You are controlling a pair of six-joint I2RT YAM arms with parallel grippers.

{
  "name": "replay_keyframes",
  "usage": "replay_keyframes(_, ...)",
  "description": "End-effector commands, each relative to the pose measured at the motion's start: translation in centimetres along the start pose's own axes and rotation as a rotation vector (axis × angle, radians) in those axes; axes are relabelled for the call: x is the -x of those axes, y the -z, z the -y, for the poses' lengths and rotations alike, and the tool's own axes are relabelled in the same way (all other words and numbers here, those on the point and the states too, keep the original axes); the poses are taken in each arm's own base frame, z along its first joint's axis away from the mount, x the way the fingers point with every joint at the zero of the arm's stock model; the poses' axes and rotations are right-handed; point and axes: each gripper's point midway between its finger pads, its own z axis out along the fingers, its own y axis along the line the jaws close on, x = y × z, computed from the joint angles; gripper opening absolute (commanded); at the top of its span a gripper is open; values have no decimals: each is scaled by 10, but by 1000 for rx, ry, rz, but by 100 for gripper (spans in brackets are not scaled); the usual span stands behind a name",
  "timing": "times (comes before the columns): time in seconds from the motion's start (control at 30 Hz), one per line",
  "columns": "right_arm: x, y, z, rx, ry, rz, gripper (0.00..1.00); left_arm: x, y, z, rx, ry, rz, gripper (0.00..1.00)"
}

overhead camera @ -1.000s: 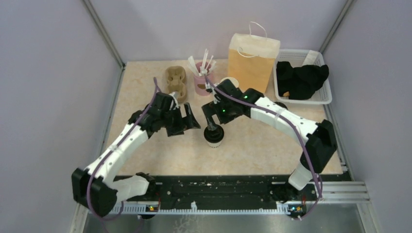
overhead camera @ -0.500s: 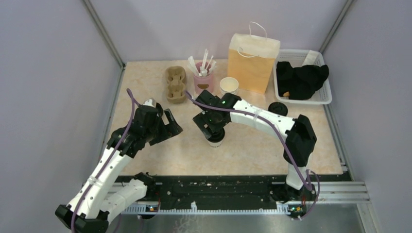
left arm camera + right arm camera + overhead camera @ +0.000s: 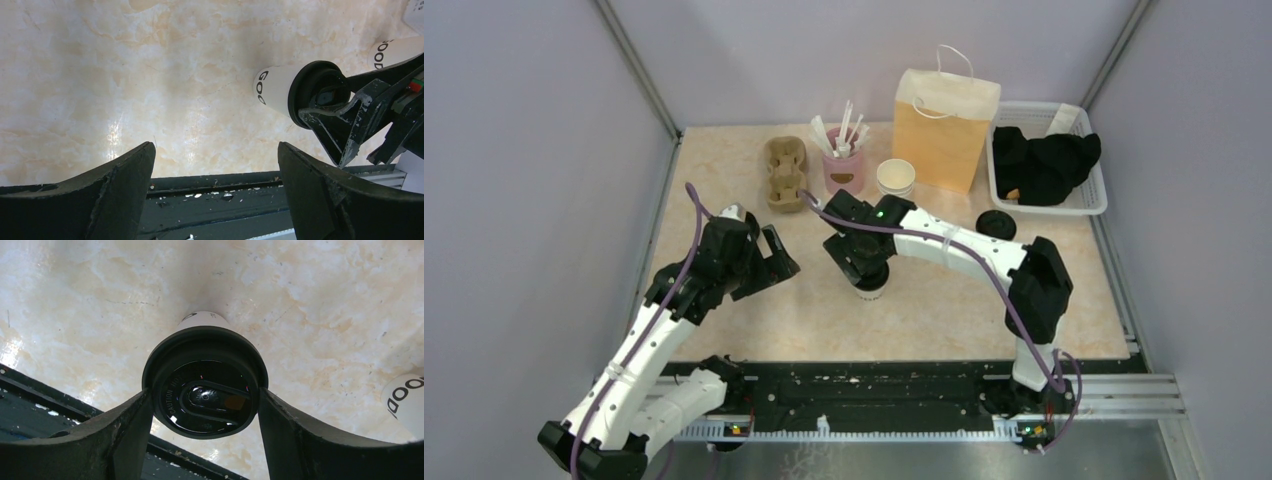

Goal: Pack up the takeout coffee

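**A:** Where is the coffee?

**B:** One lidded coffee cup (image 3: 865,289) stands upright on the marbled tabletop (image 3: 724,170), just right of the middle of the overhead view. It is directly under the right gripper (image 3: 204,394).

**A:** Is it gripped?

**B:** Yes. In the right wrist view the two fingers (image 3: 125,430) press against opposite sides of the round black lid, clamped on it. The left wrist view shows the cup's white wall with dark lettering below the lid.

**A:** And the other cup?

**B:** A second lettered cup (image 3: 406,401) sits at the right edge of the right wrist view, apart from the gripped one. Its top is out of frame, so I cannot tell whether it has a lid. I cannot make it out in the overhead view.

**A:** The left gripper?

**B:** The left gripper (image 3: 215,147) hovers to the left of the gripped cup, not touching it. Its fingers are spread wide, with bare tabletop between them.

**A:** What stands along the top of the overhead view?

**B:** From left to right there are five things:
- a cardboard cup carrier (image 3: 785,172)
- a pink cup (image 3: 844,172) holding white stirrers
- a stack of lidless cups (image 3: 895,177)
- a paper bag (image 3: 944,125)
- a white basket (image 3: 1096,195) with dark contents

A loose black lid (image 3: 995,223) lies right of centre, beside the right arm.
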Motion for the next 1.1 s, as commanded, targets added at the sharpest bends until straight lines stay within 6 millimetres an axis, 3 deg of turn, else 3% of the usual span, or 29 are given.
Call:
replay_keyframes(0.0,-11,17,40,-107,-112,36,68,5,-3,3,-11,-4,19,98)
replay_keyframes(0.1,-34,23,77,-157,-212,31,67,3,-6,5,-22,-4,6,98)
replay_keyframes(0.33,-112,39,151,-306,-444,-32,68,5,-12,13,-48,-18,-5,98)
replay_keyframes(0.57,-157,56,195,-410,-677,-7,69,3,-16,22,-81,-29,-33,98)
replay_keyframes(0.7,-172,55,218,-443,-807,-14,70,4,-16,25,-94,-31,-37,98)
replay_keyframes(0.87,-173,51,231,-461,-841,-6,73,6,-14,27,-100,-34,-34,98)
replay_keyframes(1.07,-158,69,228,-413,-807,45,96,9,-10,29,-97,-42,-31,98)
